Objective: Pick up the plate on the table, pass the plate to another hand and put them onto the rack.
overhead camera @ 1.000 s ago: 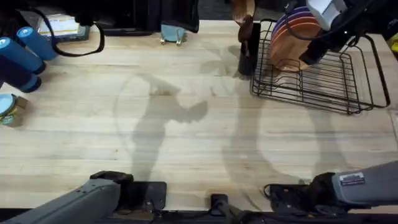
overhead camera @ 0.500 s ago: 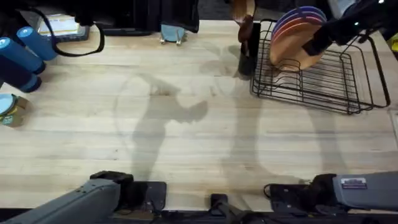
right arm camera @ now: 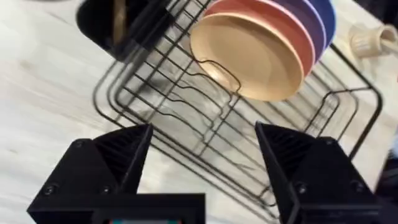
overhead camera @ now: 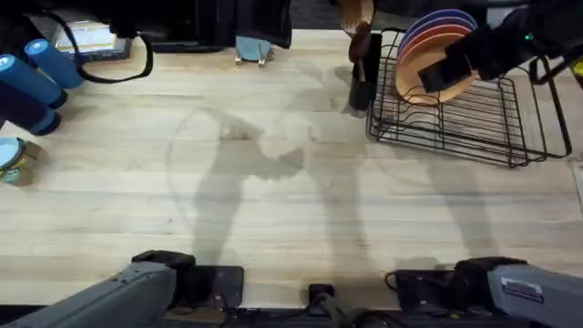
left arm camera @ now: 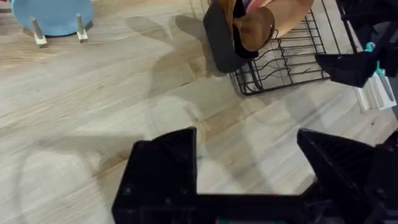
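— Right arm is pulling back from the rack (overhead camera: 465, 109), isn't it?

— Yes. The plate (right arm camera: 252, 56) is standing in its slots, just ahead of the right gripper (right arm camera: 205, 155), whose fingers are spread, holding nothing.

— And the left gripper (left arm camera: 249, 165)?

— Spread too, far off.

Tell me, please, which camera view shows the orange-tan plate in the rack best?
The right wrist view: the orange-tan plate stands on edge in the black wire rack, its whole face visible. In the overhead view the right gripper covers part of the plate. The left wrist view catches just a cropped edge.
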Motion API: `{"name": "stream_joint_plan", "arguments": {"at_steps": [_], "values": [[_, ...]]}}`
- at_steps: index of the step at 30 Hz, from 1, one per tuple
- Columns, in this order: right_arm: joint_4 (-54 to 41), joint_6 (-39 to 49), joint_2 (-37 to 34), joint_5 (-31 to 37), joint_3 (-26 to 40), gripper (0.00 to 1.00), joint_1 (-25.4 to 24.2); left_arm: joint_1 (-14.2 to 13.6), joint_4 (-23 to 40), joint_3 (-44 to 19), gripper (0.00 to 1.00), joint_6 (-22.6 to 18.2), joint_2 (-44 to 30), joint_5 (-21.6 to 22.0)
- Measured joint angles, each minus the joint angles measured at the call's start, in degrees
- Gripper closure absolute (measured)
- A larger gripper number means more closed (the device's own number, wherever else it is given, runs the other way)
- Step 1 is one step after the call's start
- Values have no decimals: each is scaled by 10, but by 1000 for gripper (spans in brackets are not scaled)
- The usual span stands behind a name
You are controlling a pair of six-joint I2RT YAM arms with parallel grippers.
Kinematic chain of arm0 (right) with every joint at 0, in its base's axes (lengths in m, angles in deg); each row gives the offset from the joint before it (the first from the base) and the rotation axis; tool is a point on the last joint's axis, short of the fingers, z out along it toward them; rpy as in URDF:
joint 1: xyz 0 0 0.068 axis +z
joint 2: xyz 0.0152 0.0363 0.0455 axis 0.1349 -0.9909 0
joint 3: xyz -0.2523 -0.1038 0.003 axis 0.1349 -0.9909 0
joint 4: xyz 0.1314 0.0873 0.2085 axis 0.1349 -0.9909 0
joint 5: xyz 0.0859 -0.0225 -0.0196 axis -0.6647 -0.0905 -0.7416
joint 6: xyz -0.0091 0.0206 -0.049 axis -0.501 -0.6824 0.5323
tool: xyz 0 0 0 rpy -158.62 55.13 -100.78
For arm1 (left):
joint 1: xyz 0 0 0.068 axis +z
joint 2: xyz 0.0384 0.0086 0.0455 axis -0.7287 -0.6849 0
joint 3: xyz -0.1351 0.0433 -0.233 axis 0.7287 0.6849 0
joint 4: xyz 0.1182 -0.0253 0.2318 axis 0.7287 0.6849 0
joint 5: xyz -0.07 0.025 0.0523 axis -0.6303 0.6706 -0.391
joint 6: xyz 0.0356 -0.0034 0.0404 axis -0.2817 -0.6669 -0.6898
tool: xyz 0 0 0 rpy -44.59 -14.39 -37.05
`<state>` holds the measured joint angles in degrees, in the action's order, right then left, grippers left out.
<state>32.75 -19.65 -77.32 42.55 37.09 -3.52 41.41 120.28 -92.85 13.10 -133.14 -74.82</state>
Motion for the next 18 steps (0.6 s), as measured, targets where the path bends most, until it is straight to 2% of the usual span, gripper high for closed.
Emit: {"name": "stream_joint_plan", "arguments": {"at_steps": [9,18], "values": [[-47,-145,52,0,0,4,29,0,0,0,6,0,0,0],[-76,-210,85,-2,0,5,42,0,0,0,4,0,0,0]]}}
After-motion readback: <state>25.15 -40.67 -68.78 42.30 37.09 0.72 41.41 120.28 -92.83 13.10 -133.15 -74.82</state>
